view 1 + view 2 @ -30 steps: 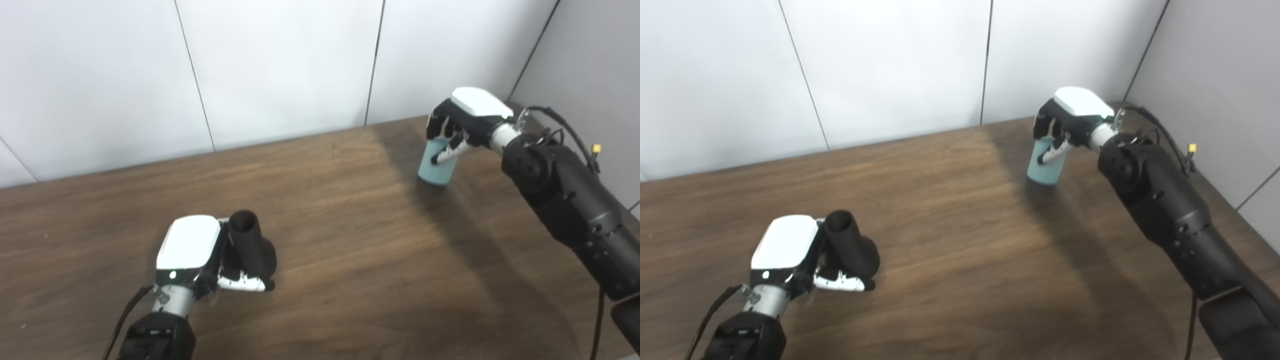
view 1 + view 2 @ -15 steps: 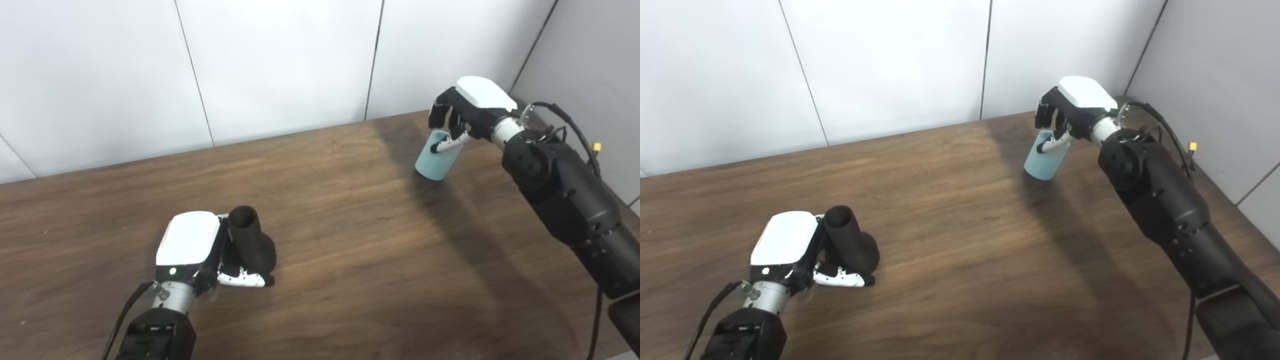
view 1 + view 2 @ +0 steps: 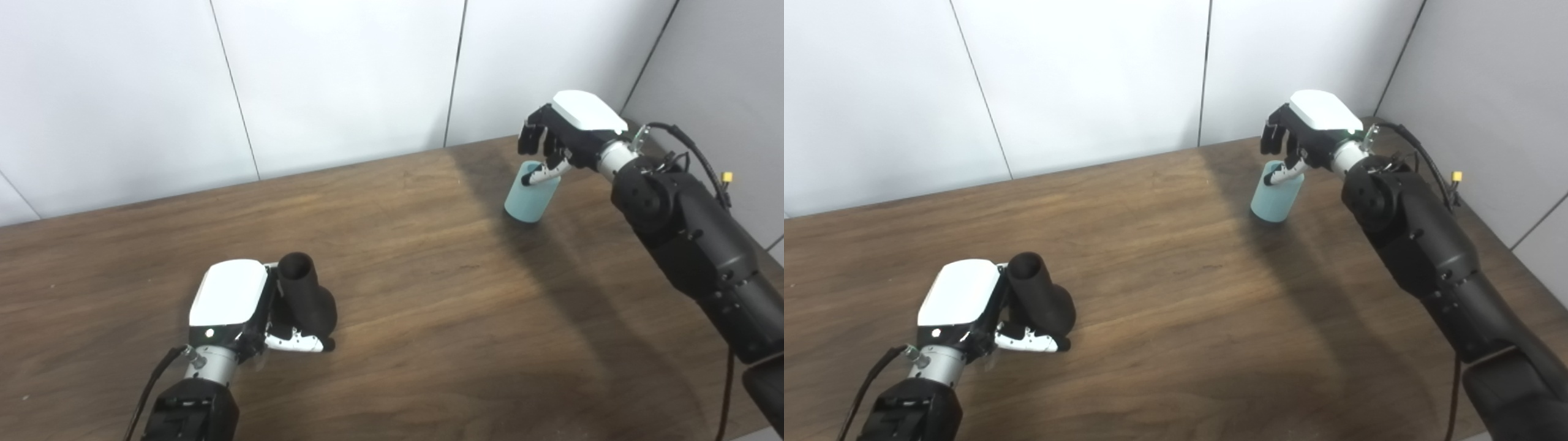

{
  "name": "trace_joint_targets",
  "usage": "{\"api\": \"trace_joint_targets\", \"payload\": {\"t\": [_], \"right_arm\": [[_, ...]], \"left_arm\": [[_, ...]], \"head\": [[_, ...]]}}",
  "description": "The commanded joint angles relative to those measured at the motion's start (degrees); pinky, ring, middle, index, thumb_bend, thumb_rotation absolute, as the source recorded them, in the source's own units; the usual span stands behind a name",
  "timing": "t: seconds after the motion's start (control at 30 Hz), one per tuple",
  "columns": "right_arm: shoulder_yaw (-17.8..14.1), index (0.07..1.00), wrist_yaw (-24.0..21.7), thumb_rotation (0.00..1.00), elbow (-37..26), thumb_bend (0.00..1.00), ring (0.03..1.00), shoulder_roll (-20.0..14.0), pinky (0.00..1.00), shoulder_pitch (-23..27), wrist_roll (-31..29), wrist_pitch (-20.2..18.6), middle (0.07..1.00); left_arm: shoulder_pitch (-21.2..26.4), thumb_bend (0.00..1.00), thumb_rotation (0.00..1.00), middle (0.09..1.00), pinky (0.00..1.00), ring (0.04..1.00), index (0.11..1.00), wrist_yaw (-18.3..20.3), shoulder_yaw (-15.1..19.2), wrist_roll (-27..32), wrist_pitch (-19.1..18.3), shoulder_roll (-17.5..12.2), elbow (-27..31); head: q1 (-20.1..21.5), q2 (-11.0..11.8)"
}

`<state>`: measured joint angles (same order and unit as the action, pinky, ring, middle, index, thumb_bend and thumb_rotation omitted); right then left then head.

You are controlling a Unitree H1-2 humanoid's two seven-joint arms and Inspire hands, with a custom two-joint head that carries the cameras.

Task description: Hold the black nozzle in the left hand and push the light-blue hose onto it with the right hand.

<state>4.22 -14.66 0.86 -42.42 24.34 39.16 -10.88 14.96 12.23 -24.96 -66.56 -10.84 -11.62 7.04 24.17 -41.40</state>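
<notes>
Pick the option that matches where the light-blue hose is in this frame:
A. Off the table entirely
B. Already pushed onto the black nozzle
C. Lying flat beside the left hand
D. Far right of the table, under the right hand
D: the light-blue hose stands at the table's far right with the right hand over its top, well apart from the black nozzle at the left hand.

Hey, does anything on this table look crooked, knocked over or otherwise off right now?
The light-blue hose leans instead of standing straight, its top tipped toward the right hand, whose thumb hooks its rim. The black nozzle looks normal in the left hand.
</notes>
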Motion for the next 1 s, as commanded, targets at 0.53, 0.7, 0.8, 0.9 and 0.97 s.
{"api": "trace_joint_targets", "payload": {"t": [0.53, 0.7, 0.8, 0.9, 0.97], "right_arm": [[-2.15, 0.486, -3.28, 0.0, -4.93, 0.5, 0.427, -2.49, 0.46, 3.41, -0.69, -1.43, 0.502], [-1.63, 0.469, -5.36, 0.0, -5.63, 0.5, 0.428, -2.63, 0.44, 3.72, -0.45, -2.73, 0.506], [-0.65, 0.519, -8.93, 0.0, -7.18, 0.51, 0.412, -2.94, 0.48, 3.93, 1.0, -5.94, 0.507], [0.57, 0.661, -13.11, 0.07, -8.12, 0.84, 0.572, -3.43, 0.54, 4.25, 2.24, -9.45, 0.645], [1.07, 0.747, -14.97, 0.13, -8.36, 0.97, 0.693, -3.4, 0.6, 4.43, 2.86, -11.33, 0.754]], "left_arm": [[0.58, 0.53, 0.0, 0.43, 0.34, 0.46, 0.494, -0.04, 0.15, -1.23, 0.02, 0.53, 1.7], [0.72, 0.52, 0.0, 0.424, 0.33, 0.446, 0.494, 0.47, 0.1, -1.5, -0.07, 0.38, 1.87], [0.79, 0.53, 0.0, 0.432, 0.34, 0.464, 0.495, 0.45, 0.11, -1.54, 0.02, 0.28, 1.8], [0.77, 0.52, 0.0, 0.423, 0.33, 0.452, 0.494, 0.55, 0.22, -1.42, -0.14, 0.41, 1.81], [0.76, 0.52, 0.0, 0.423, 0.33, 0.454, 0.493, 0.43, 0.25, -1.35, -0.06, 0.38, 1.81]], "head": [[0.14, -0.21], [0.26, -0.29], [0.35, -0.31], [0.26, -0.3], [0.3, -0.43]]}}
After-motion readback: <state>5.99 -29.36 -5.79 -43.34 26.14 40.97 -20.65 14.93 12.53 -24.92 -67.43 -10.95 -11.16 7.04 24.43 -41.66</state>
